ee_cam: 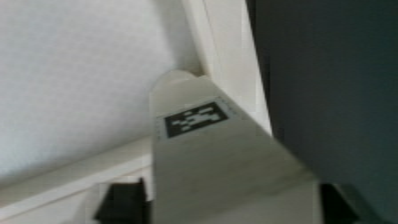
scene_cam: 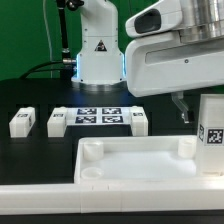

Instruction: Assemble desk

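Observation:
The white rimmed desk tabletop lies flat at the front of the black table. My gripper is closing on a white square desk leg with a black-and-white tag, upright over the tabletop's corner at the exterior view's right. In the wrist view the leg fills the middle between my dark fingers, its end over the tabletop's rim near a corner. I cannot tell whether the leg touches the tabletop. Three more tagged legs lie behind the tabletop.
The marker board lies between the loose legs, in front of the robot's base. A long white bar runs along the table's front edge. Black table surface shows beside the tabletop.

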Robot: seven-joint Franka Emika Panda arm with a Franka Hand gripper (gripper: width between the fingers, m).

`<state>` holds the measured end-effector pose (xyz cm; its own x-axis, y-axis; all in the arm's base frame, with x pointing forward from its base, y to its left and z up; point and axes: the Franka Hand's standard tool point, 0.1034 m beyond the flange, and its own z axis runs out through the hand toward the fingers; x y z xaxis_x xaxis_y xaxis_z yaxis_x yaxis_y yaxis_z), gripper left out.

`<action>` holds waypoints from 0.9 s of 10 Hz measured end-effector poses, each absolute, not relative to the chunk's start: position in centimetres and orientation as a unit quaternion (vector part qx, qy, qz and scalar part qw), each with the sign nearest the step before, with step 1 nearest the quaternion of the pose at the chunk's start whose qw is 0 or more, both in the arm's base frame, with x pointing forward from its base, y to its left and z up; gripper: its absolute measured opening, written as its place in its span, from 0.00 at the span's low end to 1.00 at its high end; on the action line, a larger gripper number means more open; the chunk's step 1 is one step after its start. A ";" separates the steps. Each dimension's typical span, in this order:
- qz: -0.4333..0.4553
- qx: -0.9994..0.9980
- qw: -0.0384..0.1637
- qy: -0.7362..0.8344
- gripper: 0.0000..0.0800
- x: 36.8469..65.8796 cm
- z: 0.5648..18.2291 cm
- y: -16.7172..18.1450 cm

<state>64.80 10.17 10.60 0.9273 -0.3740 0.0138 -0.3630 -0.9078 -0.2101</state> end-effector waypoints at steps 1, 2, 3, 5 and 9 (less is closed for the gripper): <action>-0.025 -0.970 0.101 0.220 0.38 64.9 10.6 9.8; -0.022 -0.964 0.102 0.246 0.38 64.9 10.6 9.7; -0.019 -0.946 0.103 0.306 0.38 65.0 10.6 9.3; -0.004 -0.897 0.113 0.428 0.38 65.0 10.6 8.7; 0.008 -0.730 0.150 0.666 0.38 64.5 10.4 9.8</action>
<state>64.46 9.84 10.40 0.1116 -0.9709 -0.2117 -0.9756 -0.0665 -0.2095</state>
